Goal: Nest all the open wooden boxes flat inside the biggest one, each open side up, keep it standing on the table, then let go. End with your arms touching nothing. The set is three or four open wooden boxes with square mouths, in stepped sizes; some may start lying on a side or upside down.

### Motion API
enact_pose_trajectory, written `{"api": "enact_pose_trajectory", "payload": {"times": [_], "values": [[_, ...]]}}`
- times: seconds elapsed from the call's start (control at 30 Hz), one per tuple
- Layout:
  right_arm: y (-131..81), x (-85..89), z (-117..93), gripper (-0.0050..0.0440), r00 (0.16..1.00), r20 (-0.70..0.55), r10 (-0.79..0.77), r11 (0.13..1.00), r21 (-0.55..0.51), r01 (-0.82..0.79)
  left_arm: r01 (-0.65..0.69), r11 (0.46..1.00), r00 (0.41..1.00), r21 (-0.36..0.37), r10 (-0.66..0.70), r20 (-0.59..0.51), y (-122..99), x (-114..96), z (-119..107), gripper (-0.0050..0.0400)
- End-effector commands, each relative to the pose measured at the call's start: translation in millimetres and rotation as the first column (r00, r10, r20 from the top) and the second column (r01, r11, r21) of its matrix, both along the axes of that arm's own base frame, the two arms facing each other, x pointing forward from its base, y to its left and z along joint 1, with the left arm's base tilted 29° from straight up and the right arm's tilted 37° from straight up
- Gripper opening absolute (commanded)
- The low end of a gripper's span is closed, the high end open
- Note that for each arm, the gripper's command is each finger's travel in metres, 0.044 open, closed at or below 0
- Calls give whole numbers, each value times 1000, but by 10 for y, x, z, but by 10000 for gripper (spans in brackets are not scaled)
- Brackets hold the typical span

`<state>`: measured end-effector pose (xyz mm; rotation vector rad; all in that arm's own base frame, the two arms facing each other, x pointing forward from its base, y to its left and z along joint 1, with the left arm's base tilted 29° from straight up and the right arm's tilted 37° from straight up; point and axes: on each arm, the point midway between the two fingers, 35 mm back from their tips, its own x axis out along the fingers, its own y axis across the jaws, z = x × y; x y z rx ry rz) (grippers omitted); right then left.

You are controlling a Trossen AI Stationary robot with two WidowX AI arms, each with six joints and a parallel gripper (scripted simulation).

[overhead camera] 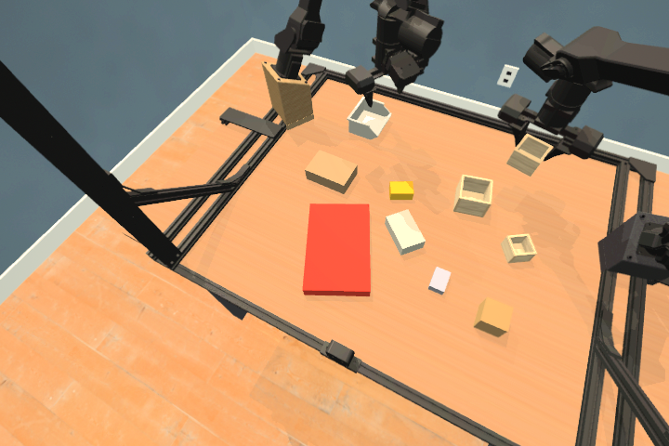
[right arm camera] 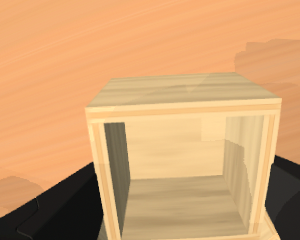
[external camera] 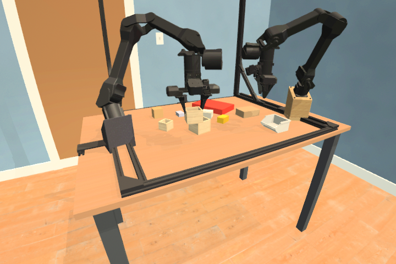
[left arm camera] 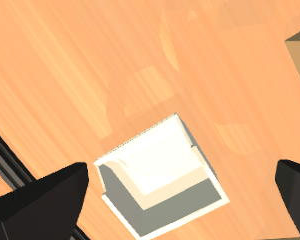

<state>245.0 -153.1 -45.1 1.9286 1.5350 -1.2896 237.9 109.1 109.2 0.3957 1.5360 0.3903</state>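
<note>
The right claw (overhead camera: 535,150) (external camera: 192,110) (right arm camera: 180,165), partly open, grips an open box (overhead camera: 529,153) (external camera: 193,115) (right arm camera: 182,95) in the air. A slightly larger-looking box (overhead camera: 473,195) (external camera: 199,126) stands near it; misaligned lowering could catch rims and tip either. The small box (overhead camera: 518,247) (external camera: 165,124) waits farther off.

This is looking like a robot lab set up in a plain room. Two black arms (external camera: 161,25) (external camera: 298,27) are standing on a wooden table (external camera: 161,152) (overhead camera: 272,231), and a black metal frame (external camera: 217,166) (overhead camera: 414,394) is running around its edges. Blue walls (external camera: 345,81) (overhead camera: 40,31) are rising behind, a brown panel (external camera: 70,77) is showing between white trims, an outlet (overhead camera: 507,76) is sitting on one wall, and wood planks (external camera: 186,211) (overhead camera: 109,341) are covering the floor.
</note>
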Motion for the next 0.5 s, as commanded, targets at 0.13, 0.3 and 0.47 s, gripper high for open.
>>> {"api": "enact_pose_trajectory", "payload": {"times": [0.13,0.3,0.47], "values": [[84,234,106,0,975,-124,-182,983,-14,182,-3,1000,1000,-4,3,2,-5,1,-3,400],[120,305,139,0,953,-171,-249,968,-24,248,-3,1000,1000,-4,3,2,-5,1,-3,400],[184,420,196,0,901,-247,-356,933,-45,356,-3,1000,1000,-4,3,2,-5,1,-3,400]]}}
